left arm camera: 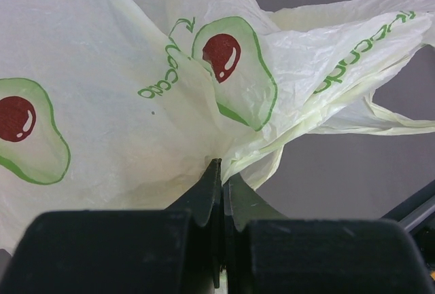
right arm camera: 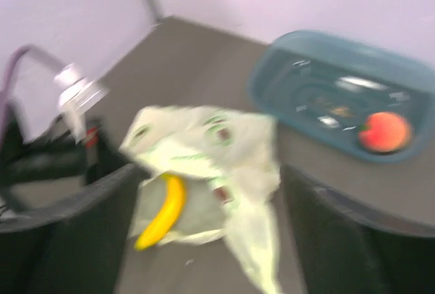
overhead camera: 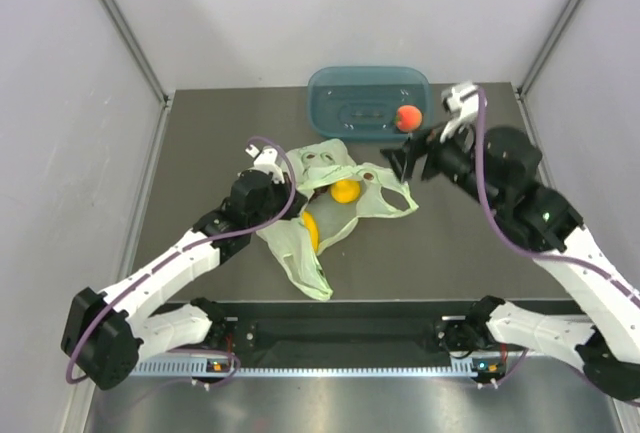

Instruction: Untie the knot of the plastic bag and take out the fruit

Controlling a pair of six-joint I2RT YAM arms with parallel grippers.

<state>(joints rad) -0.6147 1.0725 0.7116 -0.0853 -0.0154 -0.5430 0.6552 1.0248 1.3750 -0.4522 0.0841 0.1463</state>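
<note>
The pale green plastic bag point(overhead camera: 325, 215) lies crumpled mid-table with its mouth open; no knot shows, and a handle strip point(overhead camera: 396, 205) lies loose. A yellow round fruit point(overhead camera: 346, 190) and a banana point(overhead camera: 310, 231) lie in the bag's mouth. The orange-red peach point(overhead camera: 408, 117) sits in the teal tub point(overhead camera: 350, 88). My left gripper point(overhead camera: 290, 205) is shut on a fold of the bag point(left arm camera: 136, 70), its jaws point(left arm camera: 222, 172) pinching the plastic. My right gripper point(overhead camera: 398, 163) is open and empty, above the bag's right side; its view is blurred and shows the bag point(right arm camera: 204, 138), banana point(right arm camera: 163, 209) and peach point(right arm camera: 385, 132).
The teal tub point(right arm camera: 326, 83) stands at the back of the table, right of centre. White walls with metal posts enclose the table on three sides. The left arm point(right arm camera: 41, 151) shows at the left of the right wrist view.
</note>
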